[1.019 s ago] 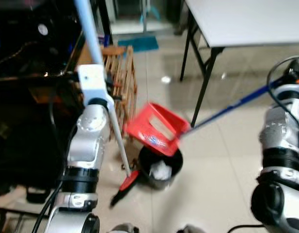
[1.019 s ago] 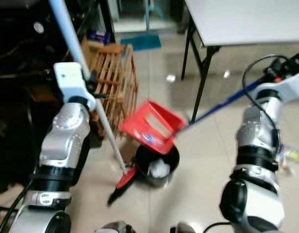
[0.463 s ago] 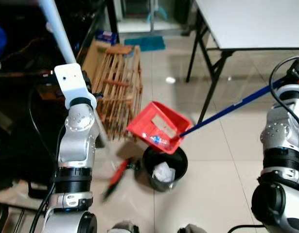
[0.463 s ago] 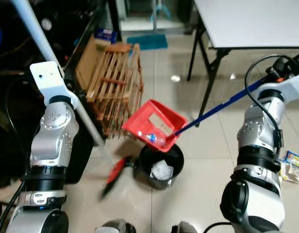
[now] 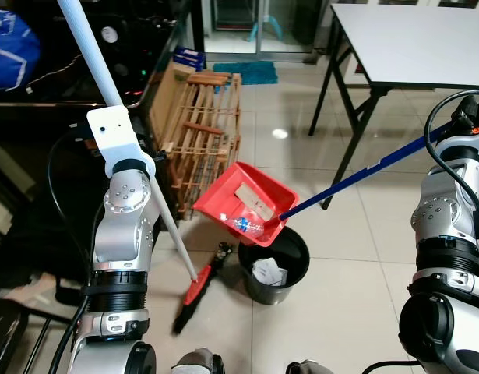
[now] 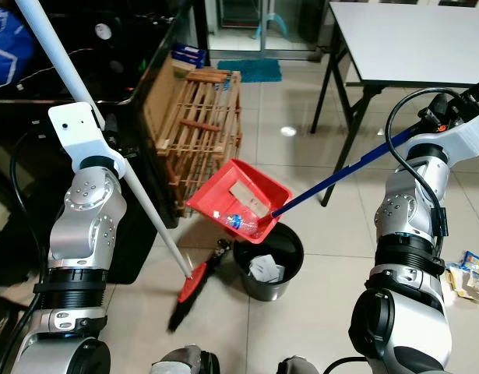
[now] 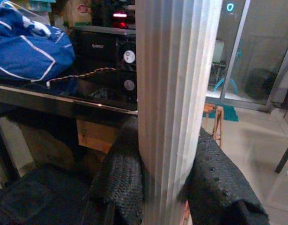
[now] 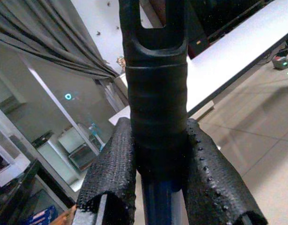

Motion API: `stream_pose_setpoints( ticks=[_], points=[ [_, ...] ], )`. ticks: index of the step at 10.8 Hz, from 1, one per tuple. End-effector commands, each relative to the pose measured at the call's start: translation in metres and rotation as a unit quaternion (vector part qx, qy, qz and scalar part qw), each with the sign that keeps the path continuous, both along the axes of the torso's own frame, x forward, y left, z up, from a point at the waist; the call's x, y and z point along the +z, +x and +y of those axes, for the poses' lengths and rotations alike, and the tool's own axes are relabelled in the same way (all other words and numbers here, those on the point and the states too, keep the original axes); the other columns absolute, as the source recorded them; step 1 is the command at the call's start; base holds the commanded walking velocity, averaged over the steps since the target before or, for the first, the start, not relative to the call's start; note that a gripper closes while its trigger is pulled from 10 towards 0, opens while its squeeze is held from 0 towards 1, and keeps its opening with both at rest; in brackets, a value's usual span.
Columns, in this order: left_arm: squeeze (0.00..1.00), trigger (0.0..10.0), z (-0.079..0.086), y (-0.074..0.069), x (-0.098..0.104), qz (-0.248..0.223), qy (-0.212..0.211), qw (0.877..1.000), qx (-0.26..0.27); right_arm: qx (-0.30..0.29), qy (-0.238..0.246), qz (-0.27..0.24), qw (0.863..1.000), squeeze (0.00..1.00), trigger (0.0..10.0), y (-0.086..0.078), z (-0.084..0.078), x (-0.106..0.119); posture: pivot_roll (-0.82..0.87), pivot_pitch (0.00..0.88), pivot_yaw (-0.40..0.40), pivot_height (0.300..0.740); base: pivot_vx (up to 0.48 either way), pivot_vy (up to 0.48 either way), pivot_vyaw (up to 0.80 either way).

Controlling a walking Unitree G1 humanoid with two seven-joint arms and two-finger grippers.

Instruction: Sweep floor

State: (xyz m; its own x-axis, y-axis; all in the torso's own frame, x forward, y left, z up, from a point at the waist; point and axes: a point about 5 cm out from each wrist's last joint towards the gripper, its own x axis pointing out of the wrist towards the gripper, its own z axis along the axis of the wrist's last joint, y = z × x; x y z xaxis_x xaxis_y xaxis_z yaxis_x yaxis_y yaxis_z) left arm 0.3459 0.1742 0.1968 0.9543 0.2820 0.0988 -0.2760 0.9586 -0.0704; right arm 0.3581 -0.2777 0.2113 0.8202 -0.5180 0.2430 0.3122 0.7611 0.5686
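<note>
The robot is standing over a black bin and holding a red dustpan above it. The right gripper is clamping its two black fingers tight around the dark grip at the top of the dustpan's blue handle, holding the pan in the air just above the bin's rim, tilted so its open lip is pointing away from the opening. A scrap of card and a small bottle are lying in the pan, while crumpled paper is sitting in the bin.

The left gripper is closing its fingers on the white broom pole, and the broom's red head is resting on the floor just beside the bin.

This looks like the emptying step. The next move probably calls for a steeper tilt of the pan, bringing its lip over the bin so nothing is spilling past the rim.

The floor is pale glossy tile. A wooden slatted crate is standing behind the broom, against a dark cabinet. A white folding table is standing at the far right, and some litter is lying on the tiles near the robot's right side.
</note>
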Motion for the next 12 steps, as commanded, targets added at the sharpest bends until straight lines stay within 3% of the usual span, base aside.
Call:
stream_pose_setpoints(
  ticks=[1,3,5,6,8,10,12],
  points=[
    [0.0,10.0,-0.002,0.0,0.007,-0.016,0.006,1.0,-0.01,-0.004,0.006,-0.036,0.999,0.0,10.0,-0.001,-0.001,0.015,0.0,0.067,0.054,0.74,0.251,0.0,0.0],
    [0.0,10.0,-0.007,-0.003,-0.01,-0.031,0.006,0.999,-0.042,-0.004,0.007,-0.036,0.999,0.0,10.0,0.0,0.0,0.015,0.0,0.07,0.055,0.74,0.253,0.0,0.0],
    [0.0,10.0,-0.003,-0.01,-0.03,-0.016,0.043,0.998,-0.046,-0.005,0.008,-0.035,0.999,0.0,10.0,-0.001,-0.001,0.014,0.0,0.073,0.057,0.74,0.253,0.0,0.0],
    [0.0,10.0,0.018,-0.012,-0.038,0.0,0.061,0.998,-0.025,-0.006,0.008,-0.034,0.999,0.0,10.0,-0.002,-0.001,0.013,0.0,0.075,0.06,0.74,0.262,0.0,0.0],
    [0.0,10.0,0.042,-0.016,-0.033,-0.012,0.124,0.992,-0.028,-0.007,0.008,-0.035,0.999,0.0,10.0,-0.002,0.0,0.012,0.0,0.077,0.064,0.74,0.124,0.0,0.0],
    [0.0,10.0,0.071,-0.028,-0.044,0.004,0.176,0.984,-0.026,-0.007,0.01,-0.036,0.999,0.0,10.0,-0.002,0.0,0.011,0.01,0.073,0.07,0.74,0.0,0.0,0.0],
    [0.0,10.0,0.083,-0.037,-0.058,0.022,0.181,0.983,-0.025,-0.008,0.009,-0.038,0.999,0.0,10.0,-0.003,-0.001,0.012,0.01,0.073,0.07,0.74,0.0,0.0,0.0]
  ],
)
